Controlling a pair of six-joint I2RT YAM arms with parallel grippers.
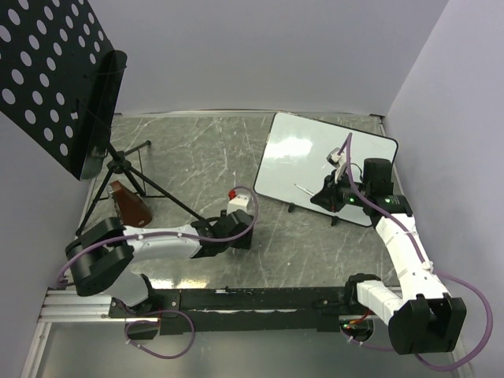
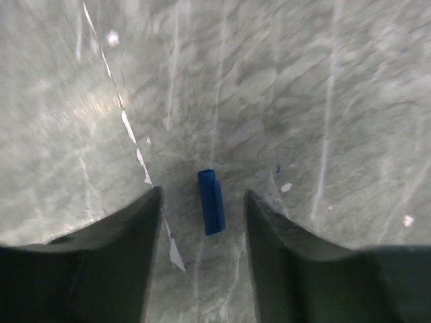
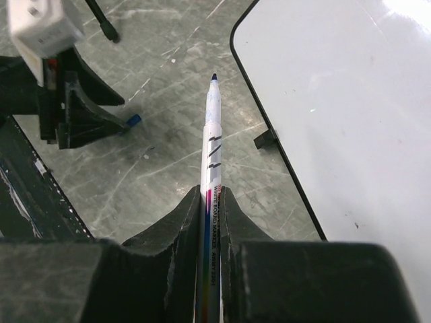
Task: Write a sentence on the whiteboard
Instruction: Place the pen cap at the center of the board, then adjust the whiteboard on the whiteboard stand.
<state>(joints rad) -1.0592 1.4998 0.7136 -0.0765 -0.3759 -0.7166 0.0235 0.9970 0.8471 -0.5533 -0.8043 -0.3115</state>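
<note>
A: Whiteboard (image 1: 315, 157) position?
B: Far right part of the table (image 1: 197, 150), lying skewed, glossy white face up. Thin black rim, and two small black feet show at its near edge.

A: Right gripper (image 3: 211, 202)?
B: Jaws are clamped tight on a white marker (image 3: 213, 134), gripped around its lower barrel. The uncapped dark blue tip points away from the wrist. The wrist view shows the tip against the table just beside the board's rim, while the top view puts it over the board's near left corner. Whether it touches anything can't be told.

A: Left gripper (image 2: 202, 194)?
B: Jaws are apart and low over the table, holding nothing. A small blue cap (image 2: 211, 202) lies flat on the table between the two fingers (image 2: 128, 242), touching neither. The right wrist view also shows this gripper with the cap by its fingertip.

A: Arms?
B: The left arm reaches toward mid-table, well apart from the board. The right arm stretches forward along the right side.

A: Anything else?
B: A black perforated panel (image 1: 47, 71) on a tripod stand (image 1: 138, 177), far left, with a brown object (image 1: 130, 203) beside its legs.
</note>
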